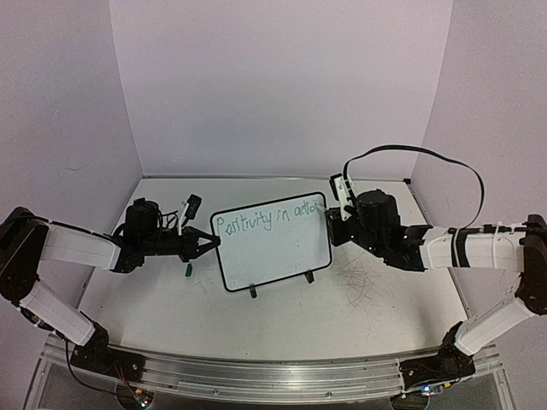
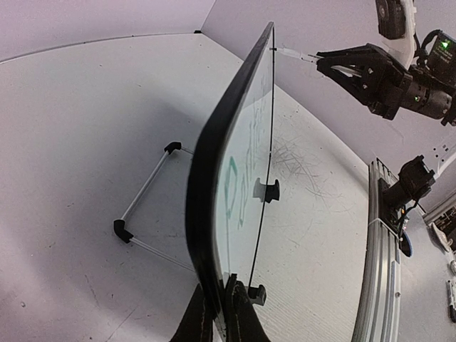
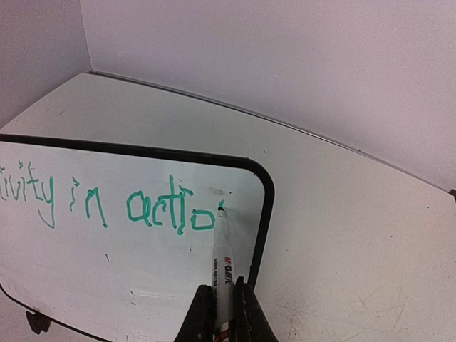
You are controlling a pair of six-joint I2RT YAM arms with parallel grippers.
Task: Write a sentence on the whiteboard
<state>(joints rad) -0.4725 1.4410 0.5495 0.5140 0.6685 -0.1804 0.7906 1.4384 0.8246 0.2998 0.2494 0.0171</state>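
Note:
The whiteboard [image 1: 273, 256] stands tilted on its stand at mid-table. The sentence [image 1: 265, 219] runs along its top in green and reads "Positivity in actio". My left gripper [image 1: 212, 243] is shut on the board's left edge; in the left wrist view the board [image 2: 214, 185] is edge-on between the jaws of that gripper [image 2: 217, 313]. My right gripper [image 3: 224, 303] is shut on a white marker [image 3: 223, 260]. Its tip touches the board [image 3: 142, 278] just right of the "o" of the sentence [image 3: 142, 210], beside a short fresh green stroke.
A small green cap-like piece [image 1: 188, 271] lies on the table under the left gripper. Grey scribbles [image 1: 359, 278] mark the tabletop right of the board. The wire stand [image 2: 146, 199] juts out behind the board. An aluminium rail [image 1: 256, 376] runs along the front edge, and walls close three sides.

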